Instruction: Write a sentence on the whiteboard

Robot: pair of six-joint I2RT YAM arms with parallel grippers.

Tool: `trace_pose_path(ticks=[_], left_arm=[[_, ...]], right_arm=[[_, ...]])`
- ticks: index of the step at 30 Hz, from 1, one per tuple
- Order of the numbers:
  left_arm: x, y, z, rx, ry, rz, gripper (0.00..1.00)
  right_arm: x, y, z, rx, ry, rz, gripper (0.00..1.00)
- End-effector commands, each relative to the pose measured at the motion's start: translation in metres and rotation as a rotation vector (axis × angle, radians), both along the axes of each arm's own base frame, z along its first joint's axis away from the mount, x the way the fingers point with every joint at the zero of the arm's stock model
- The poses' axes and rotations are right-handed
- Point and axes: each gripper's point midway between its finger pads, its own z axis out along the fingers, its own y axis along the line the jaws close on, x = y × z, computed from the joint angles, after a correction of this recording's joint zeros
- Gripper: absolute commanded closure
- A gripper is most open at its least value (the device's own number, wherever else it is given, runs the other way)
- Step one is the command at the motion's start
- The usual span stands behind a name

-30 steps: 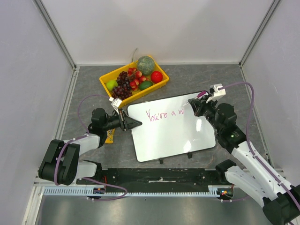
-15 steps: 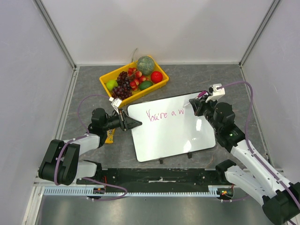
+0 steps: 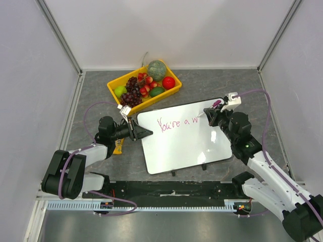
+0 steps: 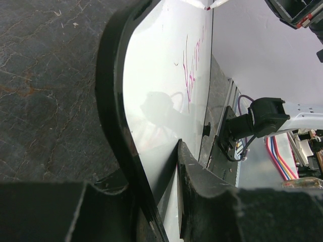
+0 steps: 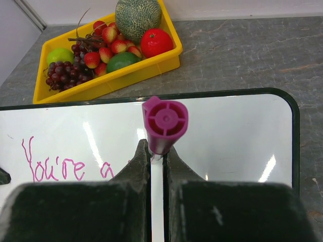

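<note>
Overhead view. The whiteboard (image 3: 176, 148) is held at a tilt above the grey table (image 3: 227, 83) at centre frame, turned slightly, with its two black clips (image 3: 173, 173) on the lower edge. "You're a w" (image 3: 177, 123) is written in magenta across its upper half.

The left gripper (image 3: 146, 133) reaches in from the left of the frame. In its wrist view the board's black rim passes between the two fingers (image 4: 202, 201), which clamp it at the left edge.

The right gripper (image 3: 208, 115) stands over the board's upper right corner, its jaws pinched on a magenta marker (image 5: 165, 120). The marker's butt end faces the wrist camera and hides the tip, so contact with the board cannot be confirmed.

A yellow tray (image 3: 109, 85) sits just beyond the board's upper left corner and apart from it. It holds a netted melon (image 3: 157, 70), a red fruit (image 3: 169, 82), dark grapes (image 3: 132, 95), strawberries (image 3: 145, 85) and two green fruits (image 3: 120, 91).

A small yellow item (image 3: 118, 146), possibly a packet, lies partly hidden under the left arm.
</note>
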Motion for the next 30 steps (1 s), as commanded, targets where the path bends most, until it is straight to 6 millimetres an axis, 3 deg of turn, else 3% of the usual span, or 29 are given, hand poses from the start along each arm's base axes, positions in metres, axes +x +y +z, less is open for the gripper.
trace_pose_path(ticks=[1,20,26,30], left_arm=[[0.000,0.002,-0.025,0.106,-0.083,-0.014,0.98],[0.000,0.001,-0.025,0.106,-0.083,-0.017,0.98],[0.000,0.001,-0.026,0.106,-0.082,-0.017,0.98],[-0.001,0.001,-0.026,0.106,-0.080,-0.019,0.98]], right_arm=[[0.000,-0.007,-0.014,-0.037,0.013,-0.025,1.00],[-0.017,-0.009,-0.029,-0.060,0.056,0.009,1.00],[-0.017,-0.006,-0.011,-0.038,0.022,0.026,1.00],[-0.020,-0.002,0.020,0.005,-0.041,0.044,1.00]])
